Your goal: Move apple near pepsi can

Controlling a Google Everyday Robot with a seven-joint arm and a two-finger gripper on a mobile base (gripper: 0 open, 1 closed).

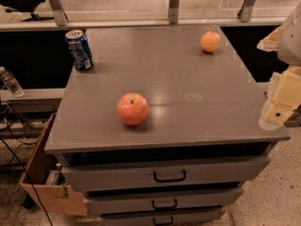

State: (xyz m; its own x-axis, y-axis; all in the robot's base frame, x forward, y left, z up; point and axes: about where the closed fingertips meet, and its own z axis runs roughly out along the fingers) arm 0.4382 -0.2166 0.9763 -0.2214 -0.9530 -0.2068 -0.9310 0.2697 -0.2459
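Apple (132,108), reddish-pink and speckled, stem dimple up, rests on the grey cabinet top (188,79) close to its front edge, with nothing touching it.

Below and in front of the apple are three drawers (164,173) with dark handles. The lowest is cut off by the frame's bottom edge. A dark gap shows above the top one, and nothing inside any drawer can be seen.

Down and left of the apple, a cardboard box (35,168) leans by the cabinet, its contents too dim to make out.

Well to the right of the apple, the gripper (281,102) hangs off the cabinet's right edge. It is cream-coloured and partly cut off by the frame, and it is spread open. It holds nothing that shows.

Behind and left of the apple, well apart, the pepsi can (79,50) stands upright at the back left corner. Behind and right, an orange (210,41) sits near the back edge.

Far left of the apple, off the cabinet, a clear bottle (10,83) is almost wholly in view.
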